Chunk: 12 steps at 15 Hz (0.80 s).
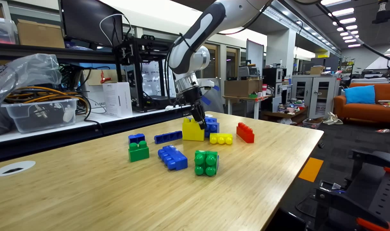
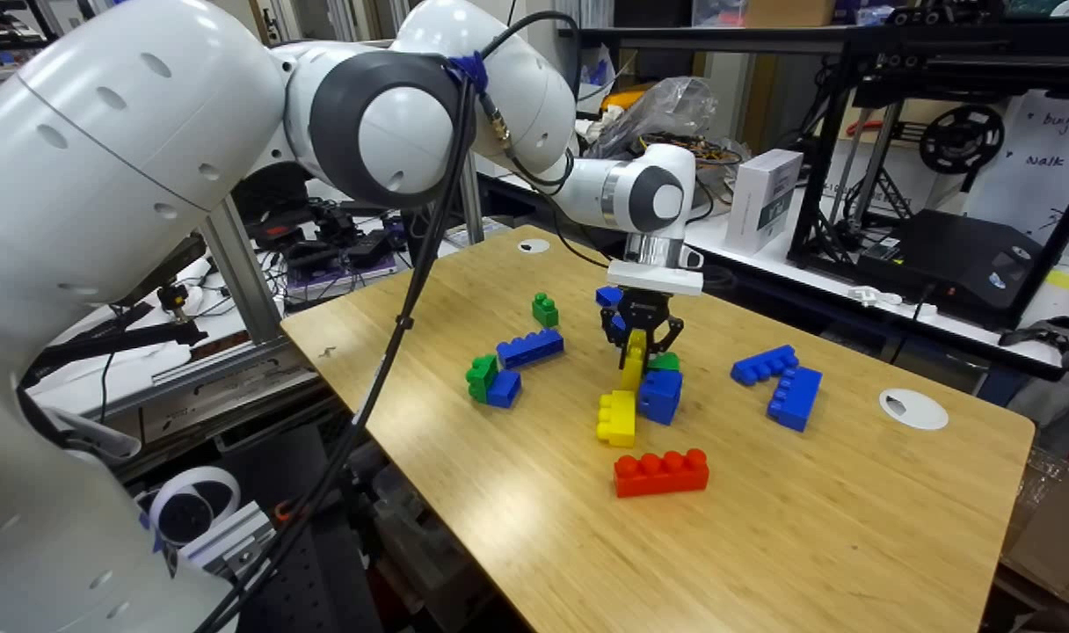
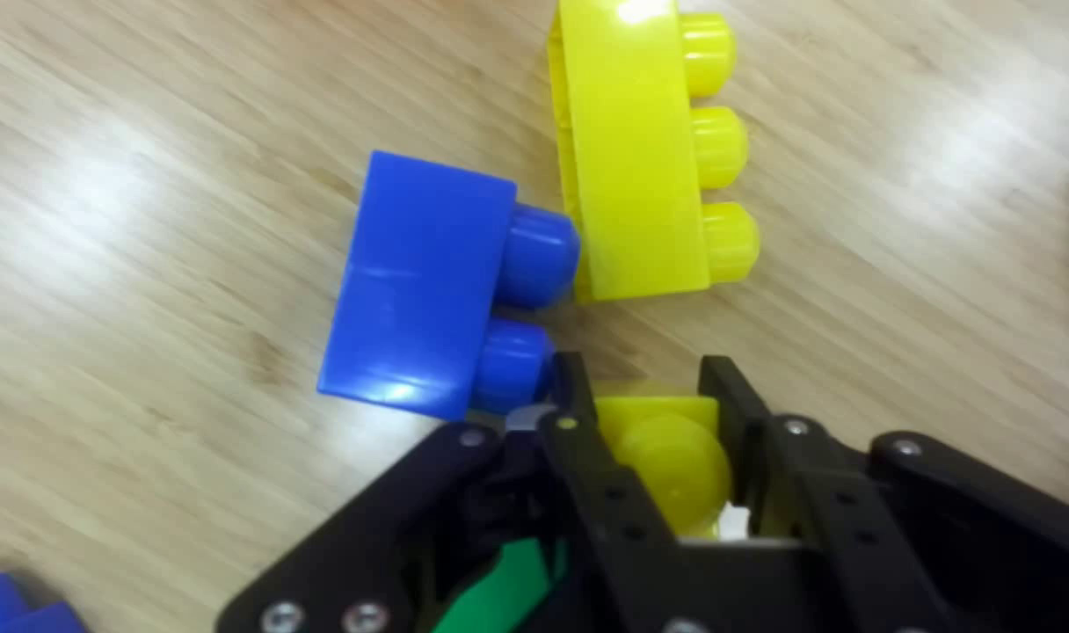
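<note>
The fingers [image 3: 592, 466] are clamped on the tall yellow block [image 3: 675, 470], one pressed to either side, and what tight quarters around them! The block stands upright, right down by the table [image 2: 807, 527]; whether its base touches is too close to call. Just beyond it the low yellow block [image 3: 636, 158] lies on its side, while the blue block [image 3: 416, 290] crowds in beside a finger, contact or no contact impossible to tell. Behind that blue one, in an exterior view, a green block [image 2: 665, 361] peeks out, mostly hidden. And past the low yellow block, apart from the cluster, the red block [image 2: 660, 475] sits on the table, knobs up.
</note>
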Each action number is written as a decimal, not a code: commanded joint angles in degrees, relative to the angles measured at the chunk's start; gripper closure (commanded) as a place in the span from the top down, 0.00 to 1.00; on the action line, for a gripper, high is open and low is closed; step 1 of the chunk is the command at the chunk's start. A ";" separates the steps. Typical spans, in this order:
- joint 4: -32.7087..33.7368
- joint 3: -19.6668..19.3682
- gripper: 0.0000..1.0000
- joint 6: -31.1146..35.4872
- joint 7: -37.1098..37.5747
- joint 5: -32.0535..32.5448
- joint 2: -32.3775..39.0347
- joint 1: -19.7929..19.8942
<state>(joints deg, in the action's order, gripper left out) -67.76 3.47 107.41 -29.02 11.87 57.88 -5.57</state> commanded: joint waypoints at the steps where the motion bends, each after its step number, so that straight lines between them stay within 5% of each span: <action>1: -2.91 -2.53 0.10 5.88 7.39 4.33 0.00 -1.80; 7: -3.62 -3.96 0.10 7.13 14.92 7.06 -0.60 -2.91; 12: -5.14 -10.49 0.10 14.75 26.49 15.13 -1.54 -5.86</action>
<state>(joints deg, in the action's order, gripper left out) -70.11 -3.02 117.58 -8.61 22.78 57.51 -8.96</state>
